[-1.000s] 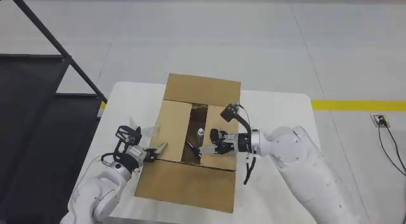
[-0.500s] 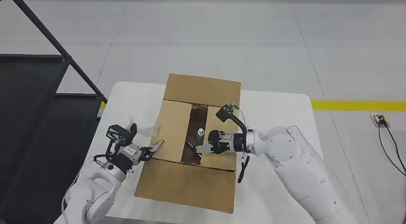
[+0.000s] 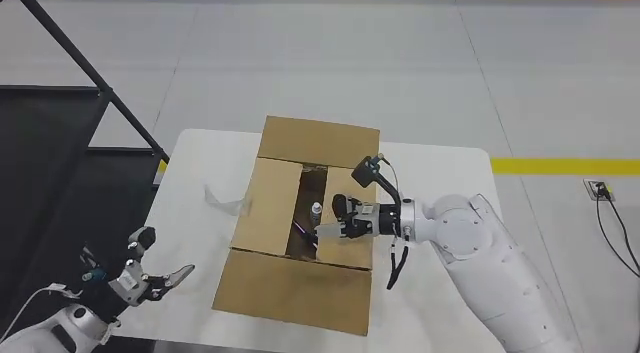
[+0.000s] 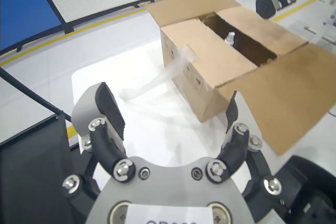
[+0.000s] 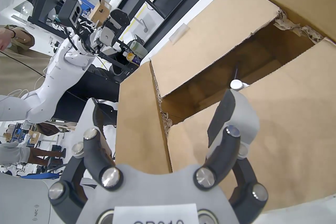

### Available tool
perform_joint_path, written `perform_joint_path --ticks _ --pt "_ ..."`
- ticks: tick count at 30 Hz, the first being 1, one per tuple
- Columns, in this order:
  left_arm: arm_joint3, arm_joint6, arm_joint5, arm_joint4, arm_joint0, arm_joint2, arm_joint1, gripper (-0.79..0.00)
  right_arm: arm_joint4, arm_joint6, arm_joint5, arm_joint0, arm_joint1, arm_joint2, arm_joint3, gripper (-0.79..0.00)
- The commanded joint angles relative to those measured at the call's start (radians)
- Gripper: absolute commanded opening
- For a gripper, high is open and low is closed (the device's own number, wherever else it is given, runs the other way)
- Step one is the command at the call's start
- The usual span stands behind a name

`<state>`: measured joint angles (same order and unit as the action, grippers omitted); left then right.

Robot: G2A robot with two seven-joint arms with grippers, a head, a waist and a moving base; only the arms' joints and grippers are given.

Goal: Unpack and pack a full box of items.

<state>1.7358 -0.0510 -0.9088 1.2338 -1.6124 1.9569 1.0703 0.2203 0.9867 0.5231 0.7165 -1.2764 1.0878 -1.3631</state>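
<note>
The brown cardboard box (image 3: 300, 223) stands in the middle of the white table (image 3: 440, 168) with its top flaps partly apart. Through the gap a white-capped bottle (image 3: 316, 210) shows inside, its cap (image 5: 236, 83) just past one right fingertip. My right gripper (image 3: 335, 231) hovers open over the box's right flap (image 5: 275, 114), with nothing between its fingers. My left gripper (image 3: 163, 256) is open with nothing in it, off the box near the table's front left corner. A clear tape strip (image 4: 178, 64) hangs off the left flap.
A black metal frame (image 3: 60, 203) with a dark panel borders the table's left side. The near flap (image 3: 295, 293) lies out flat toward the table's front edge. Bare tabletop (image 4: 157, 109) lies between the left gripper and the box.
My left arm has drawn back from the box's left flap to the table's front left corner. The tape strip stays at the flap. The right gripper has shifted only slightly over the right flap.
</note>
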Motion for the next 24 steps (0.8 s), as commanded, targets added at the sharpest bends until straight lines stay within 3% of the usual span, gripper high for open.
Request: perform_joint_path --ticks 1,5,13,19,24 --pt "-0.013 -0.005 -0.07 0.046 -0.019 0.015 -0.007 0.0 0.0 0.0 0.0 0.0 0.0 0.0 0.0 0.0" --pt "-0.013 -0.034 -0.103 0.147 -0.04 -0.016 -0.019 0.0 0.02 -0.032 -0.025 0.015 0.0 -0.004 -0.003 0.0" --pt "-0.038 -0.095 -0.103 0.244 -0.001 -0.123 -0.045 0.0 -0.02 -0.262 -0.025 0.063 0.015 0.113 0.047 0.0" --pt "-0.05 -0.141 -0.103 0.209 0.029 -0.15 -0.051 0.0 0.034 -0.455 -0.096 0.068 0.015 0.149 0.113 0.0" --pt "-0.032 -0.144 -0.077 0.152 0.045 -0.164 -0.051 0.0 0.025 -0.566 -0.17 0.007 -0.002 0.125 0.224 0.0"
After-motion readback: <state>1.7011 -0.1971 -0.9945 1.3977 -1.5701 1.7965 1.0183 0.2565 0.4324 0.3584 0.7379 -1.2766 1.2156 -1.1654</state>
